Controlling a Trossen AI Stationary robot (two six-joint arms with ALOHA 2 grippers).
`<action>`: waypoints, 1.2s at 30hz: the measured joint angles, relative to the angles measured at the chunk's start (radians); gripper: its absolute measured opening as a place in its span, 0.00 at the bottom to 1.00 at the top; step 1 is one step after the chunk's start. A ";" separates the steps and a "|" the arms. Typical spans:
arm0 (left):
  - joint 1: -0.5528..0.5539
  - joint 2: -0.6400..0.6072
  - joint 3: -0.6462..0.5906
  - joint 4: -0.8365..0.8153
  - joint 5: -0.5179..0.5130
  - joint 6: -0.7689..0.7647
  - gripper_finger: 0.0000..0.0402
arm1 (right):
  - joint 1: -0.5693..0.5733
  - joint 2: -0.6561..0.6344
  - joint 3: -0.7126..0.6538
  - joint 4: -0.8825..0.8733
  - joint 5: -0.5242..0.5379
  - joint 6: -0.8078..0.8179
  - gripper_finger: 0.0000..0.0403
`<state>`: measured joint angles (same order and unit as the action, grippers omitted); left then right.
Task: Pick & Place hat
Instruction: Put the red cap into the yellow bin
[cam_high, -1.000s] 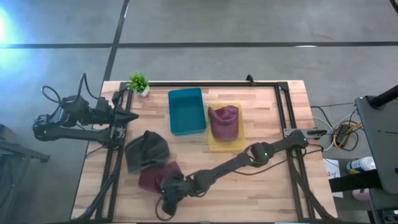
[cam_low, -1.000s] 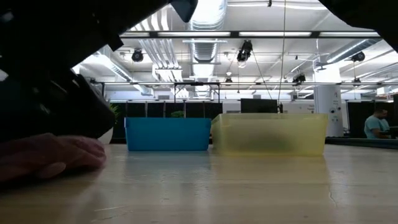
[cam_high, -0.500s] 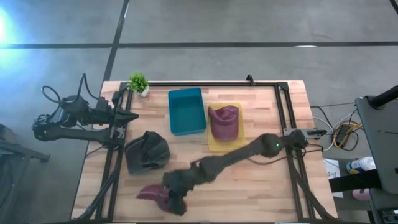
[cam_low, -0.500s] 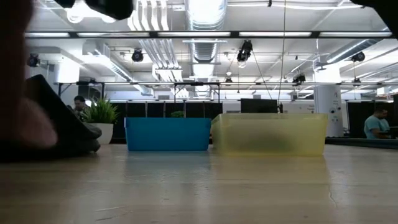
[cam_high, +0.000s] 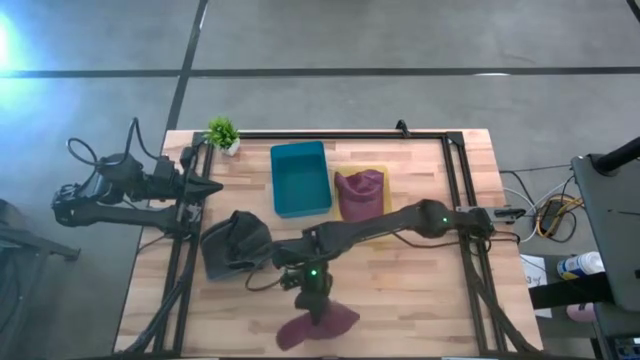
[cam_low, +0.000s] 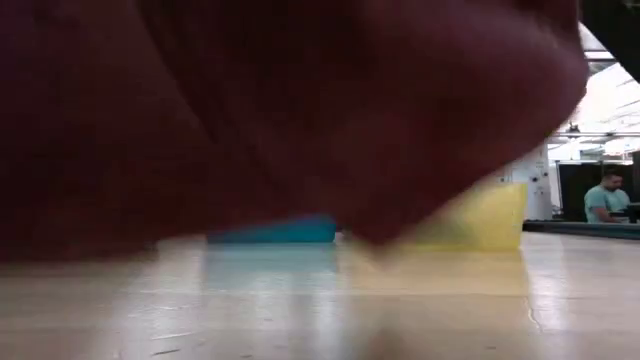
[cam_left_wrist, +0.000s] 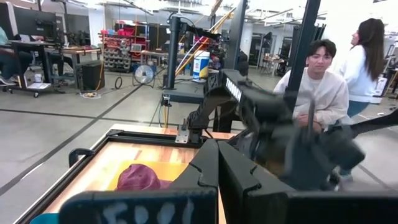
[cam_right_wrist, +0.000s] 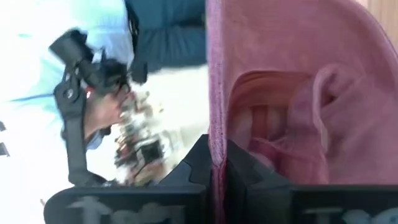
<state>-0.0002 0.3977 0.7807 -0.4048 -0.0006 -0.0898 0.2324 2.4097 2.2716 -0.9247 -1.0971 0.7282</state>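
A maroon hat (cam_high: 320, 322) hangs near the table's near edge, with my right gripper (cam_high: 311, 296) shut on it. In the low view this hat (cam_low: 280, 110) fills most of the picture, its lower edge above the tabletop. A dark grey hat (cam_high: 237, 243) lies on the table left of it. Another maroon hat (cam_high: 360, 195) sits in the yellow tray (cam_high: 380, 232), also seen in the left wrist view (cam_left_wrist: 138, 177). My left gripper (cam_high: 205, 187) waits shut at the table's left edge, pointing level. My right gripper pinches an edge of the maroon hat's cloth (cam_right_wrist: 215, 140) between its two fingers (cam_right_wrist: 193, 165). The edge runs straight out from between them, and the hat's hollow inside (cam_right_wrist: 280, 130) faces the wrist camera. The hat hangs slack, lifted clear of the table.
A blue bin (cam_high: 300, 178) stands at the back, left of the yellow tray. A small potted plant (cam_high: 222, 132) sits at the far left corner. A black frame rail (cam_high: 455, 180) runs along the table's right side. People sit beyond the table (cam_left_wrist: 314, 87).
My right gripper has risen from the table with the maroon hat, swung toward the near edge and then right, and turned its wrist. The hat, which lay beside the grey hat, now hangs clear close to the low camera.
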 joint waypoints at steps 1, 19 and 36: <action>0.000 0.000 0.000 -0.001 0.000 0.000 0.00 | -0.004 0.006 -0.025 0.002 -0.021 -0.005 0.02; 0.000 0.003 0.000 0.000 0.000 0.000 0.00 | -0.144 0.028 -0.298 0.371 0.107 0.074 0.12; 0.000 0.003 0.000 -0.001 0.000 0.000 0.00 | -0.100 -0.003 -0.204 0.334 0.704 -0.186 0.61</action>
<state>-0.0005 0.4007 0.7807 -0.4054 -0.0002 -0.0902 0.1323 2.4063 2.0671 -0.5911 -0.3928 0.5423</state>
